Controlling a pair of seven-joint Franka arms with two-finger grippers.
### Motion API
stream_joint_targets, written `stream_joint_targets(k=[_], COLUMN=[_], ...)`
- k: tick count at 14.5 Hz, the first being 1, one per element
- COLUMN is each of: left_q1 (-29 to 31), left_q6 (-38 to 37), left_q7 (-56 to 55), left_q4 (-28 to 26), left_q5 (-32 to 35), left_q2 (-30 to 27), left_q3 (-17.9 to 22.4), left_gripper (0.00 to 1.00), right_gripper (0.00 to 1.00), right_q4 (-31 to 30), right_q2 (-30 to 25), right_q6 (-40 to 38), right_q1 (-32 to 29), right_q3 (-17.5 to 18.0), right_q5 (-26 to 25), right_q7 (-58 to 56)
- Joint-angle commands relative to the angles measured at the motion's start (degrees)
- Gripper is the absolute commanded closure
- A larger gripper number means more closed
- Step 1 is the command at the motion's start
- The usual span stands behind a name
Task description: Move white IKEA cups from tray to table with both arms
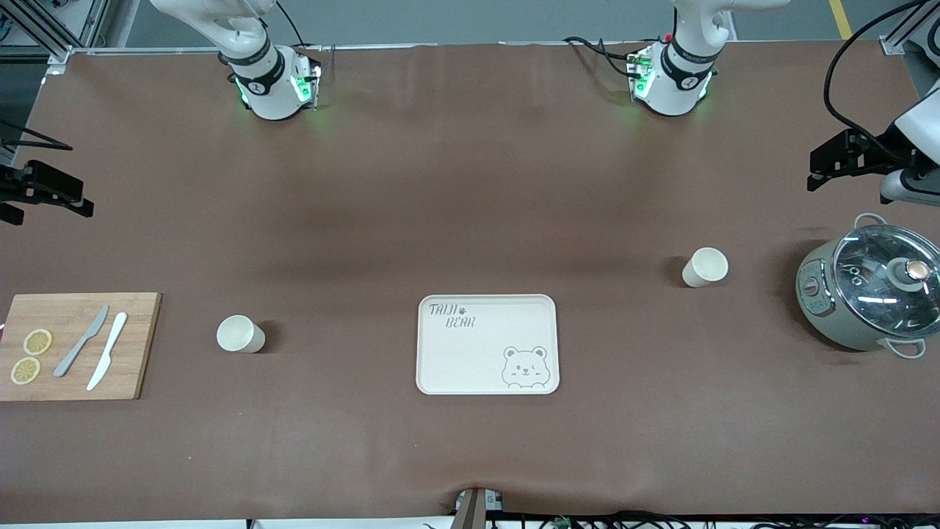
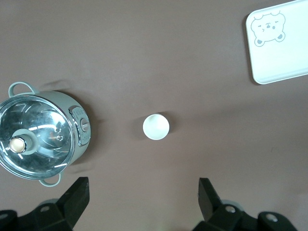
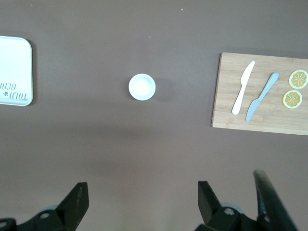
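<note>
Two white cups stand upright on the brown table. One cup (image 1: pixel 240 334) is toward the right arm's end and shows in the right wrist view (image 3: pixel 142 87). The other cup (image 1: pixel 705 267) is toward the left arm's end and shows in the left wrist view (image 2: pixel 156 127). The bear-print tray (image 1: pixel 477 360) lies between them, with nothing on it. My left gripper (image 1: pixel 844 165) hangs high over the table by the pot, open and empty (image 2: pixel 143 197). My right gripper (image 1: pixel 45 198) hangs high over the table's other end, open and empty (image 3: pixel 143 199).
A grey-green pot with a glass lid (image 1: pixel 870 294) stands beside the left-end cup. A bamboo board (image 1: pixel 139 345) with two knives (image 1: pixel 97 349) and two lemon slices (image 1: pixel 31 356) lies at the right arm's end.
</note>
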Motion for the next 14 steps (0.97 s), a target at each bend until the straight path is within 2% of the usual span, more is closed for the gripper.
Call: stream_joint_targets(k=[1,14], left_q1=[0.18,0.27], left_q6=[-0.09,-0.09], left_q7=[-0.66,-1.02], left_q4=[0.21,0.21], left_q5=[0.40,0.58], left_q2=[-0.35,-0.27], left_q3=[-0.40,-0.40], left_gripper=[0.00,0.00], right_gripper=[0.00,0.00], right_q4=[-0.14,0.30], right_q2=[-0.35,-0.17], right_q6=[-0.27,0.17], right_q1=[0.06,-1.17], right_q3=[0.71,0.45], right_q5=[-1.90,-2.35], right_q7=[1.08,1.17])
